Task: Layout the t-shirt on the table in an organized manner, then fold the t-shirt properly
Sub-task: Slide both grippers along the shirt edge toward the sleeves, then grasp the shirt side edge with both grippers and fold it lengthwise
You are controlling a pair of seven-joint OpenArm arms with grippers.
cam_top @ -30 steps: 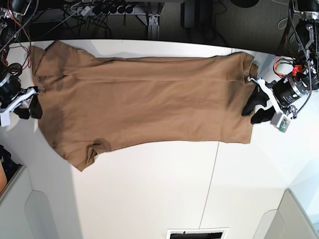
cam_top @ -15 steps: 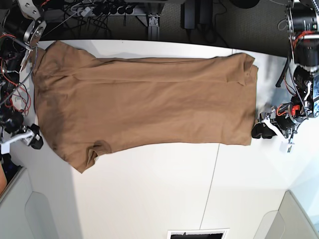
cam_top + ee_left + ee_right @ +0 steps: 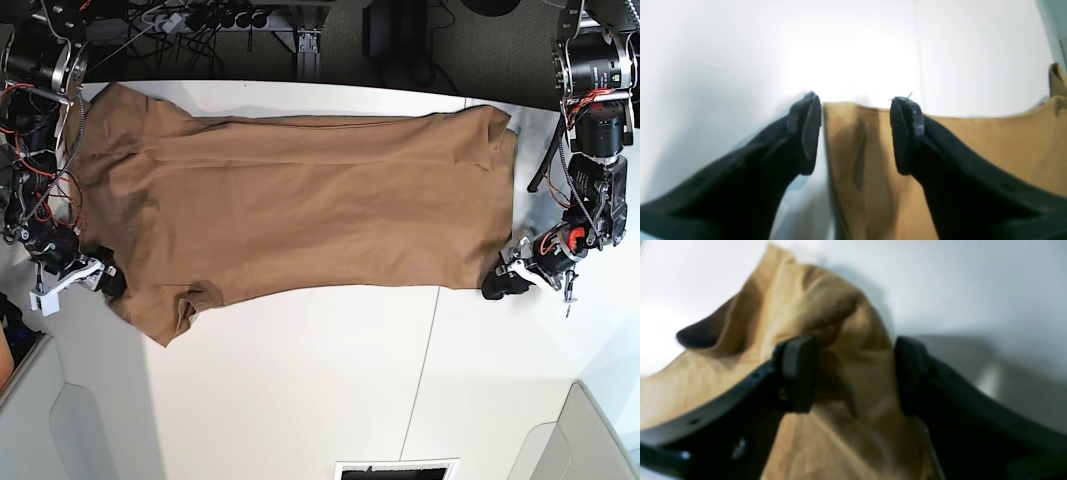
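Observation:
The tan-brown t-shirt lies spread flat lengthwise across the white table. One sleeve is folded up at the shirt's near left corner. My left gripper is at the shirt's near right corner. In the left wrist view it is open, and the shirt's corner edge lies between the fingers. My right gripper is at the shirt's near left edge. In the right wrist view it stands open, straddling a bunched fold of the shirt.
Cables and a power strip run behind the table's far edge. Grey bins stand at the near left and near right corners. A thin dark seam crosses the table, and a vent sits at the front edge.
Both grippers have moved along the shirt's short edges toward the near side and reached its near corners, with their jaws standing wider. The shirt has not moved.

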